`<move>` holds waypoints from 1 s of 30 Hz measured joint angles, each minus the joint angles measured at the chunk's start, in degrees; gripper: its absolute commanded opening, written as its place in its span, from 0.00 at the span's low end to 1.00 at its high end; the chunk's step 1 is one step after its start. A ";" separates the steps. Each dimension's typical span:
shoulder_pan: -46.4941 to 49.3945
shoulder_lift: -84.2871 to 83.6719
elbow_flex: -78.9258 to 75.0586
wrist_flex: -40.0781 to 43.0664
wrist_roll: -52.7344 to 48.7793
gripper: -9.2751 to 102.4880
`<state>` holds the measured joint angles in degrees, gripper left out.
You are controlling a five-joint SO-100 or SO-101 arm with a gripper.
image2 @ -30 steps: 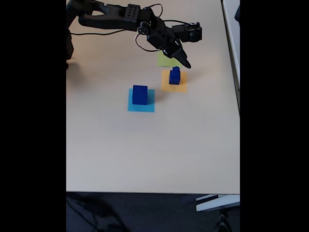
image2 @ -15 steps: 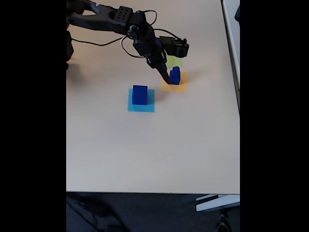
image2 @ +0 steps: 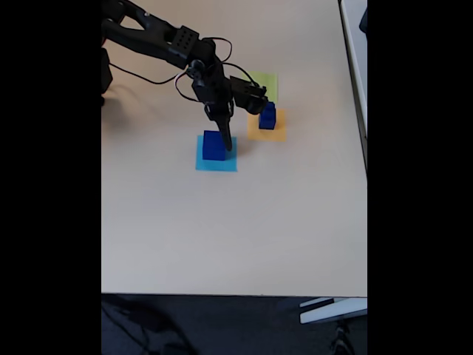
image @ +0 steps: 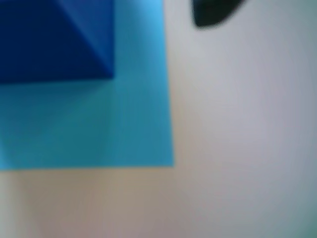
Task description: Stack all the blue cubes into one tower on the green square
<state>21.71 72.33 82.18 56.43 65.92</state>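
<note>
Fixed view: the pincer (image2: 226, 144) has swung from beside the small stack (image2: 267, 115) on the orange square (image2: 266, 132) over to the large blue cube (image2: 214, 145) on the light blue square (image2: 216, 158). Its tip is down at that cube's right side; how far it is open cannot be told, and nothing appears held. The green square (image2: 264, 83) lies bare on the tabletop (image2: 222, 229). Judgement: the largest cube is likely next for pickup.

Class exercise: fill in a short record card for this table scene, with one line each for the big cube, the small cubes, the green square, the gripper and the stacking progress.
big cube: dark blue cube on the light blue square
small cubes: small stack on the orange square
green square: nothing on it
gripper: at the big cube's right side in the fixed view; open or shut unclear
progress: no tower on green yet
</note>
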 measured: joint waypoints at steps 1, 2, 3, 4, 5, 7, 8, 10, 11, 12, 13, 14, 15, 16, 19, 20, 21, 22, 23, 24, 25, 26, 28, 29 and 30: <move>0.35 0.53 1.14 -0.62 -0.26 0.48; 0.53 0.97 2.20 -1.23 -0.53 0.48; 0.53 1.41 3.25 -1.76 -0.79 0.48; 0.53 1.76 4.22 -2.37 -1.05 0.48; 0.62 2.02 5.19 -2.81 -1.23 0.48; 1.05 2.46 6.59 -3.60 -1.67 0.48; 1.41 2.55 7.38 -4.13 -1.85 0.47; 1.93 2.55 8.88 -5.19 -2.02 0.47; 2.11 2.55 9.76 -5.71 -2.02 0.47; 2.29 2.55 10.46 -6.33 -2.20 0.47; 2.29 2.55 11.25 -6.94 -2.46 0.47; 2.37 2.55 11.78 -7.38 -2.55 0.47; 2.37 2.55 12.30 -7.82 -2.72 0.46; 2.37 2.55 12.74 -8.35 -2.90 0.45; 2.37 2.55 13.45 -9.14 -3.25 0.41; 2.55 2.55 13.45 -9.40 -3.34 0.39; 2.72 2.55 13.45 -9.49 -3.52 0.36; 2.99 2.72 13.45 -9.58 -3.69 0.33; 3.16 2.99 13.45 -9.58 -3.69 0.30; 3.25 3.08 13.45 -9.58 -3.69 0.27; 3.25 3.34 13.45 -9.58 -3.69 0.23; 3.25 3.87 13.45 -9.67 -3.43 0.20; 3.08 5.19 13.54 -10.02 -3.69 0.12; 2.72 5.19 13.54 -10.20 -3.69 0.10; 2.64 5.19 13.62 -10.28 -3.69 0.08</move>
<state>24.35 77.52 95.80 46.14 62.23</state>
